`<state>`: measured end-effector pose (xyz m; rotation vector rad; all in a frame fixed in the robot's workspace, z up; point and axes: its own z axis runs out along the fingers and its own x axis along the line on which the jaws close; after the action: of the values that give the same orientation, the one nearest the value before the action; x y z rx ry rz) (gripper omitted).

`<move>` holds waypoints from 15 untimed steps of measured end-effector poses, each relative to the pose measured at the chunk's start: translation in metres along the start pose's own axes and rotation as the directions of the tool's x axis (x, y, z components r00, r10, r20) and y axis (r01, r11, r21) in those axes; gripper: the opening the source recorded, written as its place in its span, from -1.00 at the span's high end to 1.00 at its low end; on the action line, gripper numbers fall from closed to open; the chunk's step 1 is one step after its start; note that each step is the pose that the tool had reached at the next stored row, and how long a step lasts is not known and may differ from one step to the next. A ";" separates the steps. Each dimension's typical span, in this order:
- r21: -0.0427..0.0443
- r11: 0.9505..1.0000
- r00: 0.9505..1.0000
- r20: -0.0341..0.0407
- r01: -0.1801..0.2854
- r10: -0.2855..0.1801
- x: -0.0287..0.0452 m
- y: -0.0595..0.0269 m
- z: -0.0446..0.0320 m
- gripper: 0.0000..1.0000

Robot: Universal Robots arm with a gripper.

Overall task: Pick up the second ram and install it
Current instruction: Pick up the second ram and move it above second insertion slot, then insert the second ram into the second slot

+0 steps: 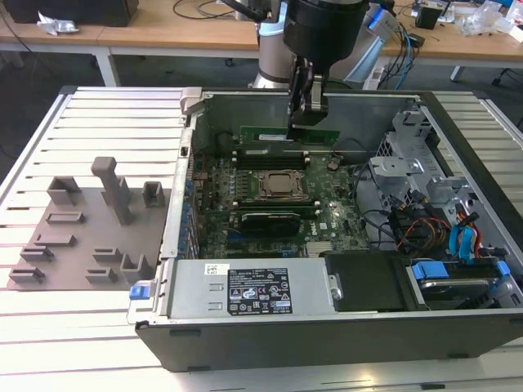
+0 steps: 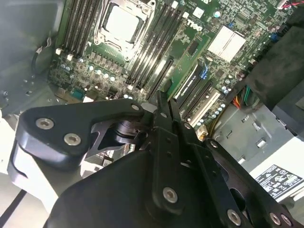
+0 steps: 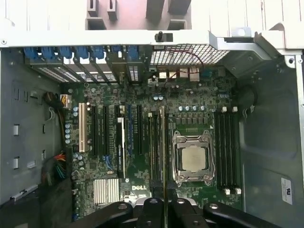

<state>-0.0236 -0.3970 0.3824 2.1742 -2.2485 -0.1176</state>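
Second ram (image 1: pixel 288 135) clenched in fingers (image 1: pixel 306 110) above motherboard (image 1: pixel 327 220), inside open case (image 1: pixel 270 335).

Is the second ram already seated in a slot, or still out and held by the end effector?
Still out: the end effector holds the second ram edge-down above the motherboard.

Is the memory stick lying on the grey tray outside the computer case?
No. In the exterior view the memory stick is held edge-down in the pincer over the green board inside the case.
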 end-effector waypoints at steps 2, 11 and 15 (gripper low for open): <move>0.000 1.000 1.000 0.000 0.000 0.000 -0.0026 -0.0014 0.0009 0.73; 0.000 1.000 1.000 0.000 0.000 0.000 -0.0041 -0.0035 0.0009 0.73; 0.000 1.000 1.000 0.000 0.000 0.000 -0.0041 -0.0035 0.0009 0.73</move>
<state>-0.0200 -0.3930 0.3816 2.1743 -2.2486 -0.1177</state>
